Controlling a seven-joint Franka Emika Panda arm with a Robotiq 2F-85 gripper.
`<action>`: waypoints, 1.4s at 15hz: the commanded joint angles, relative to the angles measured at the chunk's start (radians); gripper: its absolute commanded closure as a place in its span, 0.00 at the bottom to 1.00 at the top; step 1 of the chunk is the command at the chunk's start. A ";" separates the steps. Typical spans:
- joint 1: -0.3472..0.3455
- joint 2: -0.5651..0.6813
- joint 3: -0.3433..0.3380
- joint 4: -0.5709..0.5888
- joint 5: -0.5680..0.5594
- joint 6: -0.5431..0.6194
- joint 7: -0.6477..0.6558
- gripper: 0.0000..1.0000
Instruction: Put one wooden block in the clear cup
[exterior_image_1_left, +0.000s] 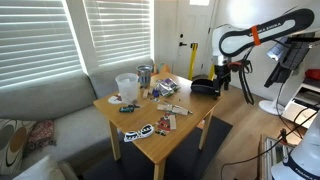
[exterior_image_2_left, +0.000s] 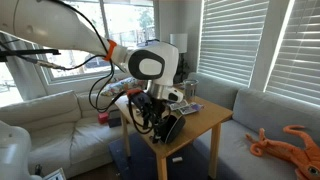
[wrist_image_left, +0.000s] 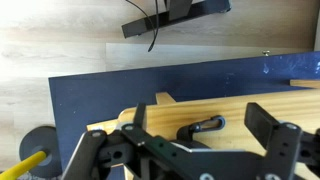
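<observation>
Only an exterior view shows the clear cup (exterior_image_1_left: 126, 86). It stands upright on the wooden table (exterior_image_1_left: 186, 112) at the corner nearest the sofa (exterior_image_1_left: 45, 115), its long axis vertical and its wider rim up. The shiny metal can (exterior_image_1_left: 146, 74) stands just beside it. In the exterior view from the opposite side, the Franka arm (exterior_image_2_left: 150, 65) fills the foreground and hides most of the tabletop, so the cup cannot be made out there. The wrist view does not take in the cup at all. It looks down over the table's edge (wrist_image_left: 250, 95) to a blue rug (wrist_image_left: 100, 95) and the wood floor. The gripper (wrist_image_left: 180, 150) has its jaws spread wide with nothing between them. A black handle-like piece (wrist_image_left: 205, 125) lies on the wood just ahead. In an exterior view the gripper (exterior_image_1_left: 222, 72) hangs at the table's far corner above a low black object (exterior_image_1_left: 205, 87), well apart from the cup. Between the two lies small clutter (exterior_image_1_left: 165, 93), too small to tell which pieces are wooden blocks. An orange octopus plush (exterior_image_2_left: 285, 140) lies on the couch beyond the table.
</observation>
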 joint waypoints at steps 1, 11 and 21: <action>0.000 0.000 0.000 0.001 0.000 -0.001 0.000 0.00; 0.134 -0.119 0.125 0.055 0.018 0.049 -0.038 0.00; 0.247 -0.038 0.172 0.052 0.118 0.408 -0.203 0.00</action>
